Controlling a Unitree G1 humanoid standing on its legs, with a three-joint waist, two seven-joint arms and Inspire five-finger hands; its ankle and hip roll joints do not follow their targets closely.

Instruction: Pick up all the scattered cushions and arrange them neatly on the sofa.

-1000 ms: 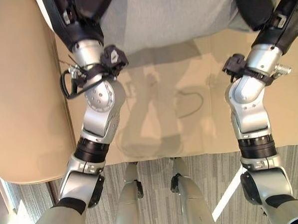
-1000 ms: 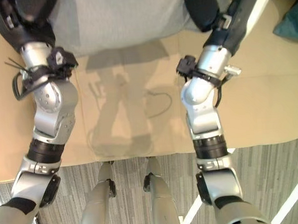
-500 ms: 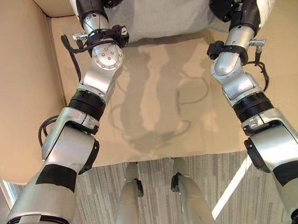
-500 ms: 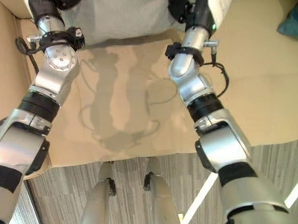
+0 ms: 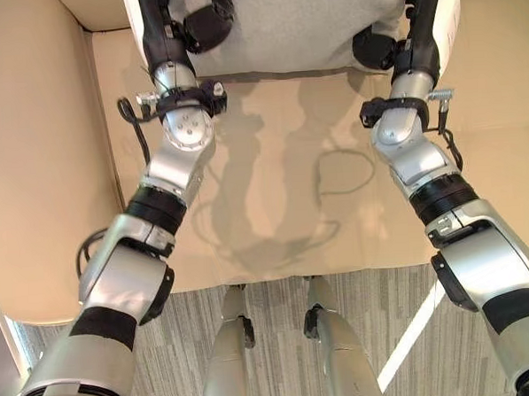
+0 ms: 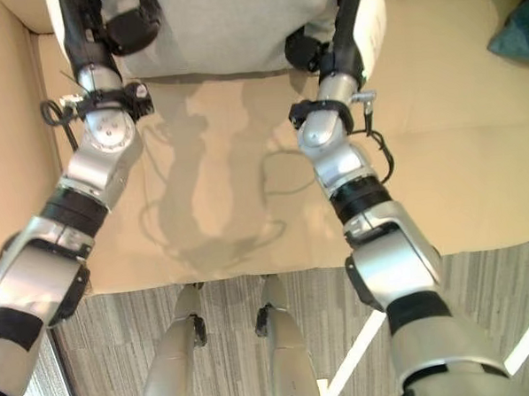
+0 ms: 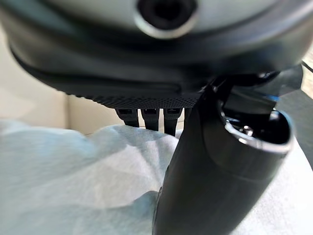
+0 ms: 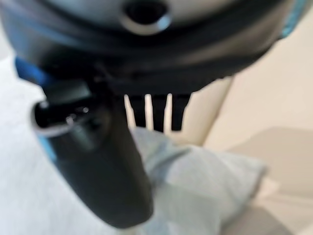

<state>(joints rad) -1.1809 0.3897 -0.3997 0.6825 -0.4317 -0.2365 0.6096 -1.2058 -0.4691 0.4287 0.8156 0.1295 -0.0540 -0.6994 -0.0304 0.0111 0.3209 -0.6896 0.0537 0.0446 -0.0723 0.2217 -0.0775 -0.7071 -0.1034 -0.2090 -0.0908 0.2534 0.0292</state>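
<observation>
Left eye view: grey cushion (image 5: 291, 24) up at the back of the beige sofa (image 5: 40, 156), resting on the seat, both hands letting go of it. Left robot hand (image 5: 204, 24) on the cushion's left edge, right robot hand (image 5: 376, 48) on its right edge, dark bulk against fabric.

Right eye view: same release. Teal cushion (image 6: 515, 34) lies on the seat far right, well apart from the grey one.

Left wrist view: left thumb lies across the pale fabric, fingers (image 7: 146, 117) go down behind the cushion's edge. Letting go of it.

Right wrist view: right thumb on top of the fabric, fingers (image 8: 157, 112) behind the bunched corner. Also letting go of it. Sofa back visible past the corner.
</observation>
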